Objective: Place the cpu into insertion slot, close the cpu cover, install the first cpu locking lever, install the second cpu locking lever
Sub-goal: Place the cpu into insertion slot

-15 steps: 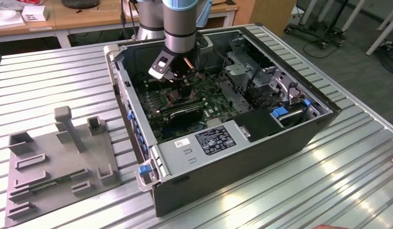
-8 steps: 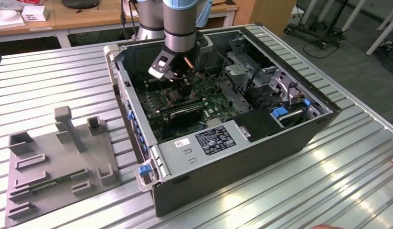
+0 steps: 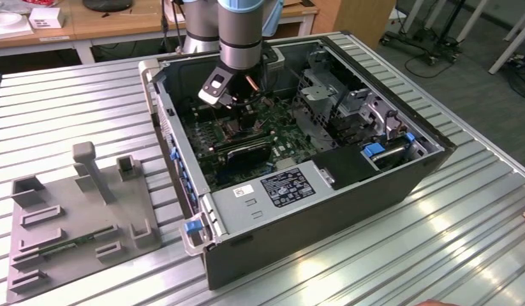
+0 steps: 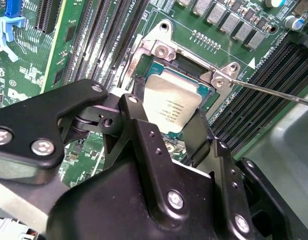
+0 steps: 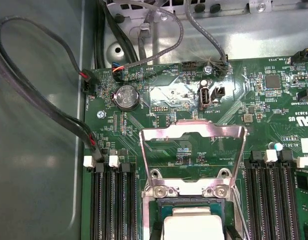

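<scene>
Counter (image 3: 66, 108) of ribbed metal carries a grey fixture tray (image 3: 75, 223), at about eight o'clock from the open computer case (image 3: 330, 217) in the exterior view. My arm (image 3: 241, 38) reaches down into the case near its eleven o'clock corner, and my claw (image 3: 232, 99) hangs low over the green motherboard (image 3: 284, 137). Toward four o'clock inside the case sits a blue tab (image 3: 374, 150).

In the second wrist view my claw (image 4: 166, 122) straddles the cpu (image 4: 171, 100), which lies flat, silver top up, inside the insertion slot (image 4: 208, 95). I cannot tell whether my claw is clamped on the chip or loose beside it. A thin locking lever (image 4: 274, 92) juts free from the slot's corner.

In the first wrist view the cpu cover (image 5: 159, 134) stands open, hinged back from the slot, with the board showing through its window. Black memory slots (image 5: 111, 200) run along both sides of the slot, and a coin battery (image 5: 127, 96) sits beyond the cover.
</scene>
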### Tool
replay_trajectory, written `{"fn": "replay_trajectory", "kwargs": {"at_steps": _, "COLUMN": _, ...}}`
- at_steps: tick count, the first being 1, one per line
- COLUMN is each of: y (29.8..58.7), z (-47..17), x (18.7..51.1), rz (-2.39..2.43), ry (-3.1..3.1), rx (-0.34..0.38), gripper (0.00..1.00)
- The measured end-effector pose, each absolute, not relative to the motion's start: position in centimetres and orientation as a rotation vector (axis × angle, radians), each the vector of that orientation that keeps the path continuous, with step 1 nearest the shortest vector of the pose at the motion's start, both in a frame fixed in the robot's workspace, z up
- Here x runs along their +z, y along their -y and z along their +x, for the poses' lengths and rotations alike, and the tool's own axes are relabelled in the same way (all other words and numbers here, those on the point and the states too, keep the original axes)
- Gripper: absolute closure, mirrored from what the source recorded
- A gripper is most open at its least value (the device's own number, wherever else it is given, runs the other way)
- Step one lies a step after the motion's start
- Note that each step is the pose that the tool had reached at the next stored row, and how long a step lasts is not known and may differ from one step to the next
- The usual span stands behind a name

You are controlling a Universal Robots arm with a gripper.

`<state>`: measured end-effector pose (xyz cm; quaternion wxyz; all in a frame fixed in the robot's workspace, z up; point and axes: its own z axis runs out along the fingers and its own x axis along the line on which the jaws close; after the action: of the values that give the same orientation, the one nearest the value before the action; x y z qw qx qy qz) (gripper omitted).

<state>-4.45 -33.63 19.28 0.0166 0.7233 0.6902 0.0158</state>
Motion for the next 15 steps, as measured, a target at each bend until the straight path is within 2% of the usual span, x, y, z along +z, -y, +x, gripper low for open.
{"fn": "replay_trajectory", "kwargs": {"at_steps": 15, "y": 33.63, "z": -4.46, "x": 19.48, "rz": 2.269, "ry": -2.123, "rx": 0.049, "gripper": 0.45}}
